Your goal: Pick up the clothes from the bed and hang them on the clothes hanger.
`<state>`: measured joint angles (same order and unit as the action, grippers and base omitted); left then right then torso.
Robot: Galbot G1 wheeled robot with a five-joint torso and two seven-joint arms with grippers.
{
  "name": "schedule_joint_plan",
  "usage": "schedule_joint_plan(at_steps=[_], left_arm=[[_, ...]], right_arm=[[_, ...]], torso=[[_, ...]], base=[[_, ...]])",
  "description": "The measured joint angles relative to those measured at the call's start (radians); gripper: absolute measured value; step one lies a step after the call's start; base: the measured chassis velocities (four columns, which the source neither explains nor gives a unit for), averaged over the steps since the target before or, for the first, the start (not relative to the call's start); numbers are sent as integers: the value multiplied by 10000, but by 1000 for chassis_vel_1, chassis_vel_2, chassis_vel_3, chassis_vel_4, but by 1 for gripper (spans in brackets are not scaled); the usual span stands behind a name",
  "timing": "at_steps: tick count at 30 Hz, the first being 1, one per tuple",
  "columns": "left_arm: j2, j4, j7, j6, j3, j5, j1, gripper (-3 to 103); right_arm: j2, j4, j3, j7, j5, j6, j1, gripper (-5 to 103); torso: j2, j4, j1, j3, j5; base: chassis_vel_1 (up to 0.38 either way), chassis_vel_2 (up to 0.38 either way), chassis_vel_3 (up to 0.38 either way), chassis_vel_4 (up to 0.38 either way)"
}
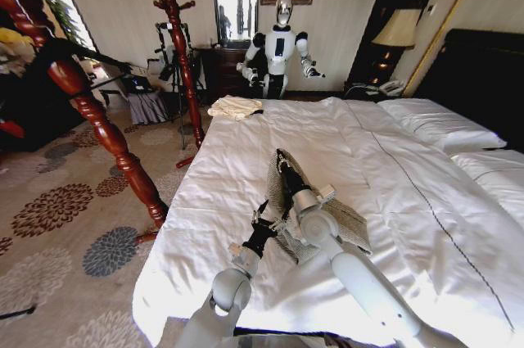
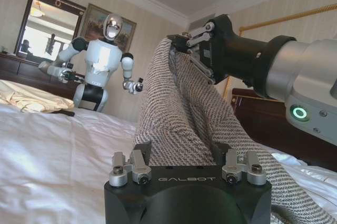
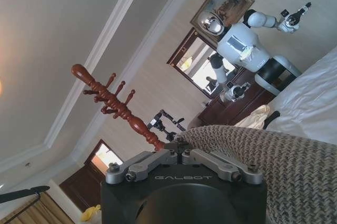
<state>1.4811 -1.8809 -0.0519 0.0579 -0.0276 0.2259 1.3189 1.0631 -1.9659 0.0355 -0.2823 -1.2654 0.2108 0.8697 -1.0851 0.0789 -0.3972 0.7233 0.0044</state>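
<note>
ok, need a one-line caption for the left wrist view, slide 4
Right gripper pinches the knit jacket up off the bed; left gripper closes on the fabric below.

Camera setup, three views.
Head view looks down the bed (image 1: 246, 160); both wrist views sit low, close behind the knit jacket (image 2: 179, 124), sharing the far white robot (image 3: 247, 50).

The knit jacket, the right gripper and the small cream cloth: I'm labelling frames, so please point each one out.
knit jacket (image 2: 174, 124): left wrist view, the raised herringbone fabric.
right gripper (image 2: 181, 42): left wrist view, fingertips pinching the jacket's top edge.
cream cloth (image 1: 233, 107): head view, middle of the folded pile on the bed's far corner.
</note>
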Motion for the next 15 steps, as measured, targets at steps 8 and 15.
schedule_joint_plan(at_steps=[8, 15], left_arm=[[-16, 3, 82, -87, -3, -94, 48, 39], [-9, 1, 72, -132, -102, -136, 42, 18]], right_arm=[[-247, -408, 42, 121, -57, -5, 116, 0], [-361, -569, 84, 221, -115, -5, 142, 0]], torso=[[0, -6, 0, 0, -3], [0, -13, 0, 0, -6]], base=[[0, 0, 0, 0], [0, 0, 0, 0]])
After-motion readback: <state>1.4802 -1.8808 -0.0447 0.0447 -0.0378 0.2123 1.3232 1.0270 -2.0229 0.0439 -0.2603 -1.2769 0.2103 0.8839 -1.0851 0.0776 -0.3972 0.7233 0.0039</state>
